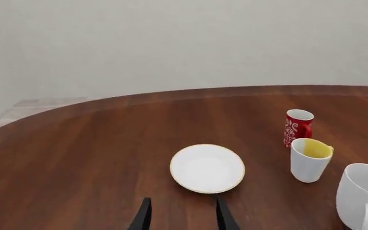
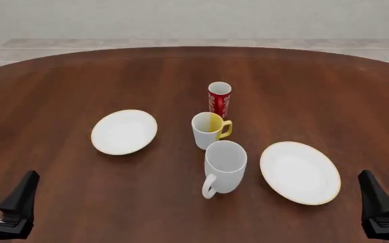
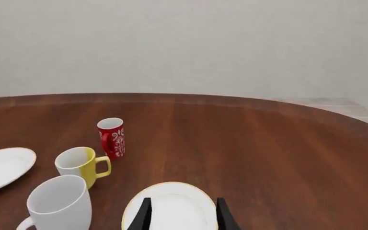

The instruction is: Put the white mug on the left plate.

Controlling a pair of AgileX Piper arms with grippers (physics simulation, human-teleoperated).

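The white mug point(image 2: 226, 166) stands upright on the dark wooden table point(image 2: 59, 86), just below the centre of the front view, its loop handle pointing toward the lower left of the frame. It is between the two plates: the left plate point(image 2: 124, 131) lies left of centre, apart from the mug, and the larger plate point(image 2: 299, 172) lies to the lower right, just beside the mug but not touching it. Directly above the white mug in the frame, very close to it, is the small mug with a yellow handle point(image 2: 208, 130), and above that stands the slim red patterned cup point(image 2: 219, 100), both upright. The left claw point(image 2: 4, 202) sits in the lower left corner of the front view and the right claw point(image 2: 384, 202) in the lower right corner, the left one well apart from all the crockery, the right one close to the larger plate. In the left wrist view the left claw point(image 1: 182, 216) has its two dark fingers spread with nothing between them, the left plate point(image 1: 207, 168) just past the tips and the white mug point(image 1: 363, 195) at the lower right edge. In the right wrist view the right claw point(image 3: 181, 215) is likewise spread and empty over the near edge of the larger plate point(image 3: 171, 203), with the white mug point(image 3: 59, 203) at lower left
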